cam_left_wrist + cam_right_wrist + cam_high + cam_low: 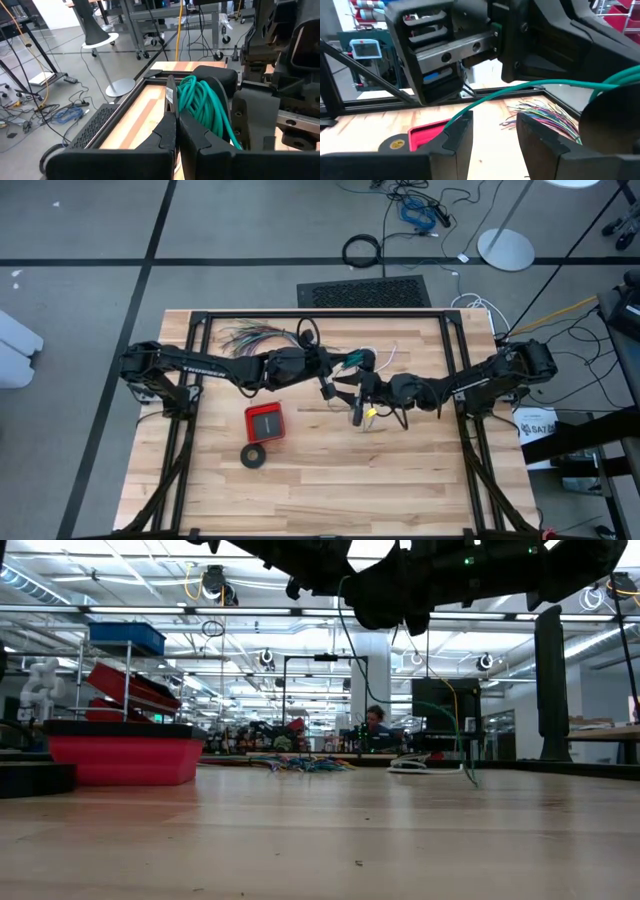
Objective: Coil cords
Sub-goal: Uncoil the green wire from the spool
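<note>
From above, the two arms meet over the middle of the wooden table (420, 480). The left gripper (328, 387) and the right gripper (362, 402) sit close together, with the teal-green wire (357, 358) bunched just behind them. A fan of many-coloured wires (250, 337) lies toward the far left edge; a red box (266, 422) and a black ring (254, 455) rest on the near side, leaving bare wood nearer the front and right.

At table height, both arms hang dark overhead, well clear of the surface. A thin strand of the teal-green wire (466, 755) drops from them to the far part of the table. The red box (125, 759) stands at the left; the foreground boards are open.

In the left wrist view, the left gripper (176, 127) has its fingers pressed together, nothing seen between the tips. A coil of the teal-green wire (202, 107) lies right beside them, wound against the dark body of the other arm.

In the right wrist view, the right gripper (492, 131) has its fingers spread with a gap between, nothing pinched. The teal-green wire (520, 89) curves across the gap and down to the left-hand finger. Beyond lie the many-coloured wires (545, 117), red box (427, 134) and black ring (395, 145)
</note>
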Motion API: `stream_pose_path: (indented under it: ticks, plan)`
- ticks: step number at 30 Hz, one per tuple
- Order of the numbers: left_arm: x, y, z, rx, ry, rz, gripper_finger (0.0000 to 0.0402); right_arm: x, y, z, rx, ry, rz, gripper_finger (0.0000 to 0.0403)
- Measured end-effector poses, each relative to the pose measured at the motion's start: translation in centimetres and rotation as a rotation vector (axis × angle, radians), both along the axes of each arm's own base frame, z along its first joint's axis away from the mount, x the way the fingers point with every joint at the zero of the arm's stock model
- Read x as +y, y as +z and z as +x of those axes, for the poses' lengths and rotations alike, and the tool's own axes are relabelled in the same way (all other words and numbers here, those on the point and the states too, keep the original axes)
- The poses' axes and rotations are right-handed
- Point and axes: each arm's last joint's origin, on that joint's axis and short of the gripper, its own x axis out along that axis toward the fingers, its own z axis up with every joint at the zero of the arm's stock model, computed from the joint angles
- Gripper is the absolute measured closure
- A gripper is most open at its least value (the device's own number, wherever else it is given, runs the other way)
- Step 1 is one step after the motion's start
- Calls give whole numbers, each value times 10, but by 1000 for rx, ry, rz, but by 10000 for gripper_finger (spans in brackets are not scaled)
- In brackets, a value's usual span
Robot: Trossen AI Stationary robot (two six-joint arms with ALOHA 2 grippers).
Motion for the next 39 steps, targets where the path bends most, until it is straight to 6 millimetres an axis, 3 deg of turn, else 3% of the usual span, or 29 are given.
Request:
stream_pose_path:
  ticks: [6,12,20,24,28,34,39]
  plan:
    - [0,0,0,-5,-2,-1,397,0,4,0,-38,13,3,298]
    - [-1,-2,0,22,-11,-4,397,1,1,-1,15,9,-24,392]
    - [-2,-5,-1,50,-27,-8,397,0,8,-17,135,24,-8,389]
    - [-1,-5,-1,53,-23,-7,397,1,19,-24,111,61,7,372]
    - [-1,-5,-1,51,-23,-7,397,1,21,-24,89,77,30,327]
    - [-2,-4,0,39,-35,-10,397,1,6,-14,114,61,95,249]
    - [-1,-5,-1,53,-22,-8,397,0,-2,-2,36,29,109,231]
